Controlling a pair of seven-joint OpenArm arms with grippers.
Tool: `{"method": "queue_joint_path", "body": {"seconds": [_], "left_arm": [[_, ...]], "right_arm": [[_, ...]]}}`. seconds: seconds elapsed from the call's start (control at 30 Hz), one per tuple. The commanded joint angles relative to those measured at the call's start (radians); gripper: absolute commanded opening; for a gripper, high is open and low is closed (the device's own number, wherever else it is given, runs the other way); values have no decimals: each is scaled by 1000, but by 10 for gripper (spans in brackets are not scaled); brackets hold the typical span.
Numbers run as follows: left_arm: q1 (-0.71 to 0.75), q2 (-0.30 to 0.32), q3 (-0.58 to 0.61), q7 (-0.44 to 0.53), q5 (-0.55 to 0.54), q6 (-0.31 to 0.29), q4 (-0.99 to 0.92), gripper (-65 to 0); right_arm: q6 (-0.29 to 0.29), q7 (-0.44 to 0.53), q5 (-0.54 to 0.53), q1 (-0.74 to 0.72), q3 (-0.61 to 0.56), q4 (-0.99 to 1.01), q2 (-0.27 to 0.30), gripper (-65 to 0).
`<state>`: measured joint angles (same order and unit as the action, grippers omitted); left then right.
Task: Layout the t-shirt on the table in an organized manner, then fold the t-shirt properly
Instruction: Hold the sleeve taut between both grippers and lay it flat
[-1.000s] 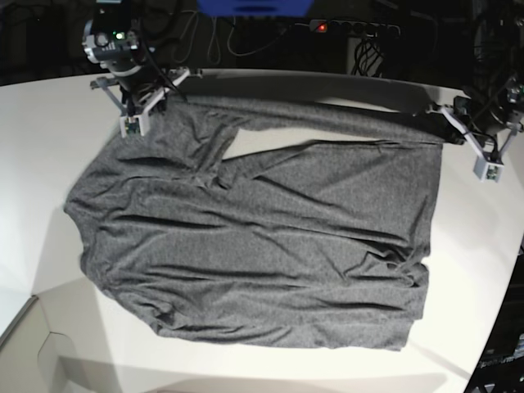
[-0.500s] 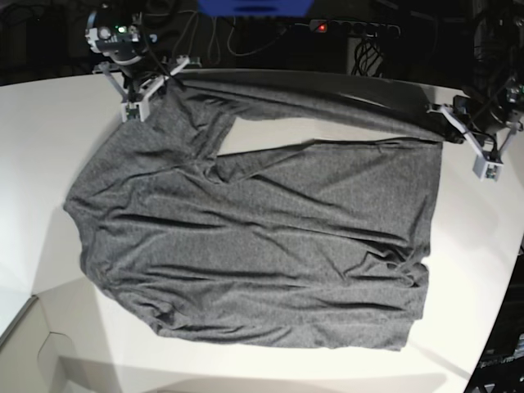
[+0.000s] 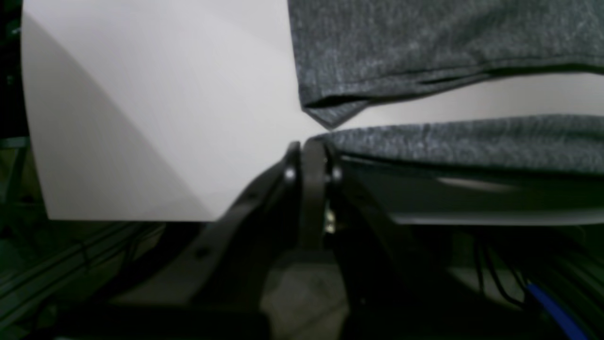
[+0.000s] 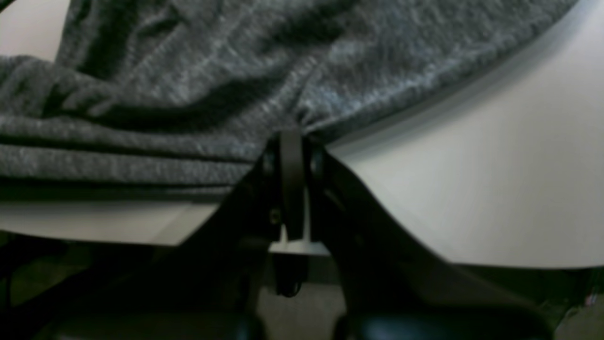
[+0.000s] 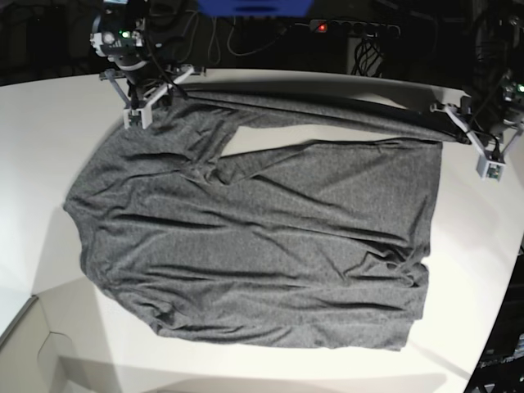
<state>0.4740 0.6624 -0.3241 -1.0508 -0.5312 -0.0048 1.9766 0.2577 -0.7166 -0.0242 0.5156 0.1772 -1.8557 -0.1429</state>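
Since a second ago the right gripper (image 5: 139,110) has drawn its pinched fold of the heathered charcoal-grey knit t-shirt (image 5: 262,246) toward the far edge of the large white table (image 5: 49,131); the left gripper (image 5: 463,123) has barely shifted; both sets of jaws are clamped on the cloth's far edge. To do this well, I judge, pull both corners evenly, keeping the strip taut, then lower together. The shirt lies spread mid-table, softly wrinkled, with a bare white wedge showing under the lifted band.
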Motion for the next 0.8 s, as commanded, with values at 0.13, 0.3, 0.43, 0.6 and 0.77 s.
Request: {"method": "queue_joint_path", "body": {"seconds": [0.13,0.3,0.43,0.6,0.77], "left_arm": [[-25,21,-17,14,24,4,19,-650],[-114,21,-13,4,19,4,20,-650],[-131,21,-10,4,19,4,20,-650],[-130,-14,50,7,41,4,8,-650],[-128,-62,179,13,173,4,-44,-650]], "right_arm": [[-1,-38,17,8,-21,1,-2,-650],[-1,-38,17,8,-49,1,-2,-650],[-1,-38,17,8,-49,1,-1,-650],[-1,-38,17,7,-49,1,1,-650],[-1,-36,17,7,-49,1,1,-650]]}}
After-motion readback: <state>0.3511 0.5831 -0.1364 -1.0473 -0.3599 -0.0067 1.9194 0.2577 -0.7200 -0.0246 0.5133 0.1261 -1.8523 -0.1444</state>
